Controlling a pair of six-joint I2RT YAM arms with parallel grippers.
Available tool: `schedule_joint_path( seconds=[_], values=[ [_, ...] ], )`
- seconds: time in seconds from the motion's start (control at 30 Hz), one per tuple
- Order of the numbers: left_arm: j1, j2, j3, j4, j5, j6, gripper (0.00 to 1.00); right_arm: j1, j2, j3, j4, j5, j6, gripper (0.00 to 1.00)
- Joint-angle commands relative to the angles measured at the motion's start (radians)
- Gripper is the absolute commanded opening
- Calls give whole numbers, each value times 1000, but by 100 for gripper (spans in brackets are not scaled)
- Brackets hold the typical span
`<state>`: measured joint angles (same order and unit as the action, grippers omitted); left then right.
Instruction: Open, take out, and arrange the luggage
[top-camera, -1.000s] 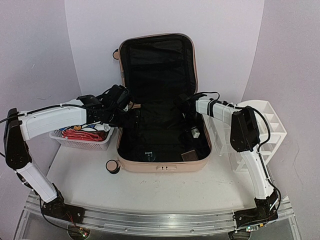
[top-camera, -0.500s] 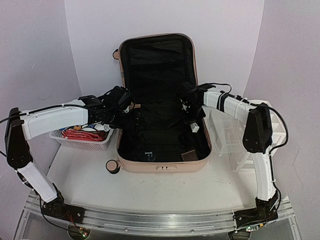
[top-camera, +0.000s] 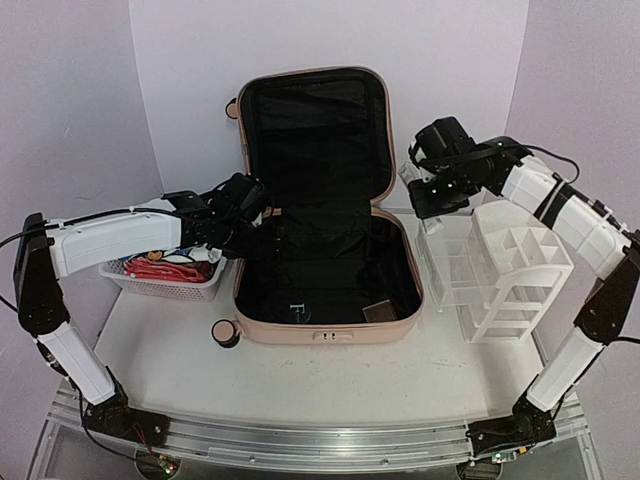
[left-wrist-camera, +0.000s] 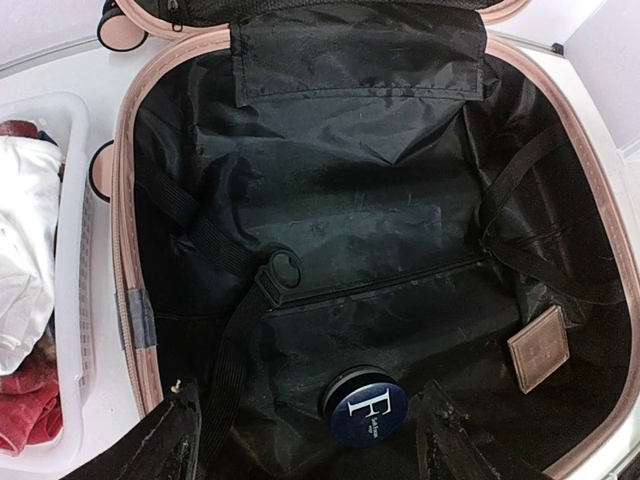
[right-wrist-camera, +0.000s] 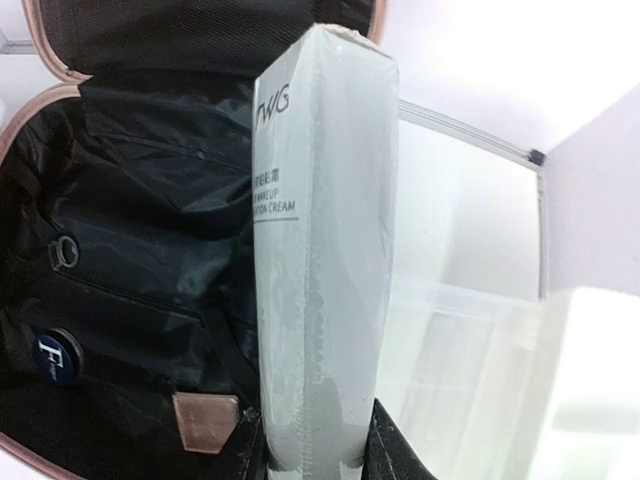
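white tabletop, matt and lightly scuffed; curved white backdrop closing it in behind and at both sides; aluminium rail along the near edge, carrying both arm bases.

1. right gripper: fingers clenched on the lower end of a pale grey carton printed "twg" and "cream", held upright. it is raised off the table just right of the luggage lid, with a clear plastic box below.

2. left gripper: fingers spread wide, grasping nothing; hangs at the left rim of the luggage, facing down into it.

3. luggage: peach-pink, centre of the table; lower shell lying flat, lid standing upright toward the backdrop, black lining throughout. on its floor near the front wall are a round dark-blue jar marked "f" and, toward the front right corner, a small brown square tag. caster wheel at the front left corner.

4. white mesh basket: just left of the luggage, under the left arm; red and white items inside.

5. white drawer organizer: right of the clear plastic box, beside it.
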<state>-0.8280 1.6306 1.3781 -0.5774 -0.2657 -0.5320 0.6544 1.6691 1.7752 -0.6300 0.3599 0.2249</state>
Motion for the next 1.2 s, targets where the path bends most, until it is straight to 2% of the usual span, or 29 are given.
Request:
schedule_joint_path(
  seconds=[0.0, 0.2, 0.47, 0.6, 0.7, 0.87, 1.03, 1.17],
  values=[
    [4, 12, 56, 10, 10, -11, 75, -4, -122, -120, -25, 113, -3, 28],
    [4, 12, 55, 11, 15, -16, 75, -70, -226, -308, -32, 130, 18, 27],
    [4, 19, 58, 10, 29, -23, 74, -131, -207, -401, -34, 77, 38, 27],
    [3, 14, 55, 10, 29, -22, 74, -137, -168, -405, -34, 51, 43, 31],
    [4, 7, 48, 9, 24, -18, 74, -137, -147, -397, -36, 26, 43, 45],
    [4, -5, 40, 6, 14, -11, 74, -137, -159, -354, -62, 22, 42, 56],
    [4, -21, 35, 1, 17, -1, 74, -137, -177, -272, -98, -51, 19, 54],
    [4, -34, 26, -9, 23, 23, 74, -127, -163, -196, -125, -255, -42, 52]
  ],
)
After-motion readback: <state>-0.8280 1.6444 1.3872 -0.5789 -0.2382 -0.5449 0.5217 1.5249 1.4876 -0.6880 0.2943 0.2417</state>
